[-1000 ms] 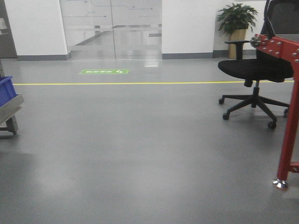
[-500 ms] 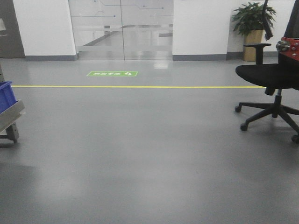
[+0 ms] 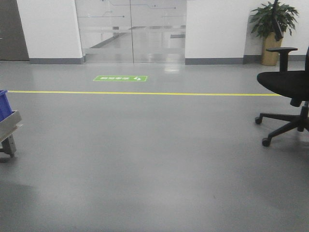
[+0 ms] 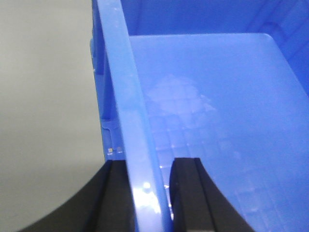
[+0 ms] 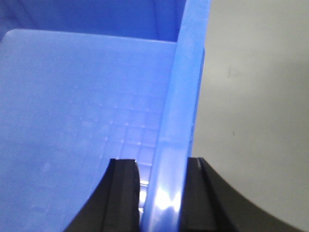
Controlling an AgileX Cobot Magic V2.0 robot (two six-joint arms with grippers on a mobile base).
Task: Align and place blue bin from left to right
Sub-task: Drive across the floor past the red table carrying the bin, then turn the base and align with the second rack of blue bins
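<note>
From the front camera I see mostly grey floor (image 3: 154, 169), with glass doors (image 3: 130, 31) at 12 o'clock against the far wall. A black office chair (image 3: 288, 84) stands at 3 o'clock, and a potted plant (image 3: 273, 19) is behind it at 2 o'clock. A yellow line (image 3: 145, 93) crosses the floor from side to side, and a green floor sign (image 3: 120, 78) lies just beyond it. At 9 o'clock a grey metal cart (image 3: 8, 126) pokes into view with a blue container (image 3: 4, 104) on it.

The blue bin (image 4: 217, 121) fills both wrist views and shows nothing inside. My left pincer (image 4: 149, 191) is clamped across the bin's left wall, with one black finger (image 4: 113, 198) outside and the other inside. My right pincer (image 5: 159, 193) grips the opposite wall the same way, its outer finger (image 5: 198, 198) on the floor side. So the bin sits between the two arms, with grey floor visible beyond each wall.
</note>
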